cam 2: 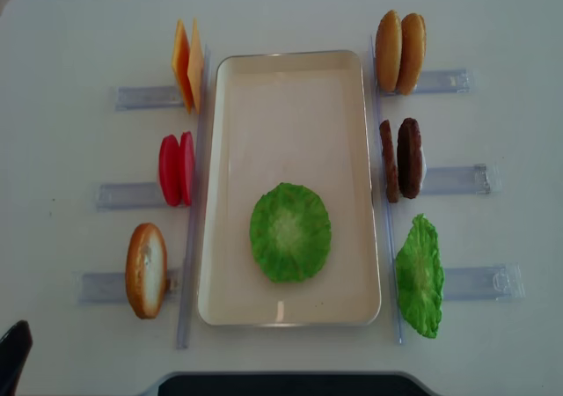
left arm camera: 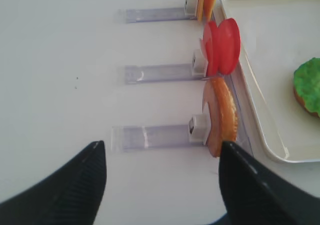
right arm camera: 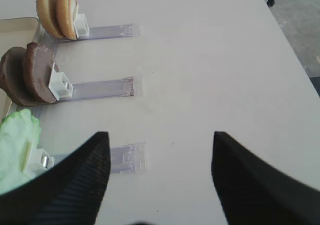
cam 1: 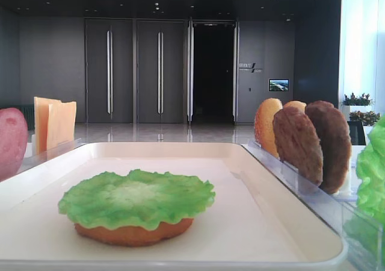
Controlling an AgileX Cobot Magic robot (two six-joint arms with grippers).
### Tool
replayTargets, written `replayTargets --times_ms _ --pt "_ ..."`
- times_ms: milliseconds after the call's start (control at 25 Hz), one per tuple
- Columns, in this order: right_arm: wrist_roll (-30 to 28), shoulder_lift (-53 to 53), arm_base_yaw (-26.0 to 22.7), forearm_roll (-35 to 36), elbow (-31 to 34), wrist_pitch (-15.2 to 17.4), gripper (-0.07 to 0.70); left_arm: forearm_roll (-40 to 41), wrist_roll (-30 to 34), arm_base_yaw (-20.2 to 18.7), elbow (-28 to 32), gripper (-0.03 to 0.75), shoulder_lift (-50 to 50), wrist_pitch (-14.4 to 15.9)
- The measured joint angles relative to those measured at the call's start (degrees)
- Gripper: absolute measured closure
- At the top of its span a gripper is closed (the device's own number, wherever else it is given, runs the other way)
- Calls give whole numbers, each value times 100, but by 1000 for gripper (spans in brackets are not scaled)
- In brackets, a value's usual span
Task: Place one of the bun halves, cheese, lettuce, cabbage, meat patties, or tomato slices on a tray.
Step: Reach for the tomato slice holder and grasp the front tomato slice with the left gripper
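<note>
Two stacked items sit on the tray [cam 2: 352, 70]: a lettuce [cam 2: 290, 231] leaf lies flat over a bun half [cam 1: 133, 233], toward the tray's near end. There is writing on the dark wall [cam 1: 54, 66] beside the open doorway [cam 1: 212, 72] in the low front view, but it is too small and blurred to read, and no brand or label shows anywhere else.

The surface is a plain white table [cam 2: 493, 26], with clear holders [cam 2: 457, 179] ranged along both long sides of the tray. Left side, top down: cheese [cam 2: 186, 64], tomato slices [cam 2: 176, 169], one bun half [cam 2: 146, 269] standing on edge. Right side: two bun halves [cam 2: 400, 51], meat patties [cam 2: 401, 158], and a second green leaf [cam 2: 420, 275].

Only the low view gives the room, with tall grey doors [cam 1: 135, 71] and potted plants [cam 1: 357, 100] at right. That view and the left wrist view reveal the bun under the leaf; from overhead it is hidden.

The left gripper [left arm camera: 160, 185] hangs over the table with fingers spread wide, holding nothing. The right gripper [right arm camera: 160, 177] likewise stands apart and empty above bare tabletop.
</note>
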Motion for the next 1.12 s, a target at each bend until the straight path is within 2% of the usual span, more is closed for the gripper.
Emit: replayTargets --times_ms 80,160,560,840,1120 --pt "0 0 0 0 0 0 208 0 -76 0 -205 181 165 322" --pt "0 0 0 0 0 0 208 0 -109 0 -402 181 397 424" --pt "0 0 0 0 0 0 208 143 -500 0 -1347 181 2185 424" --pt "0 0 0 0 0 0 208 683 -863 0 -1959 181 4248 424" --pt "0 0 0 0 0 0 208 767 -1103 0 -3072 181 6307 349"
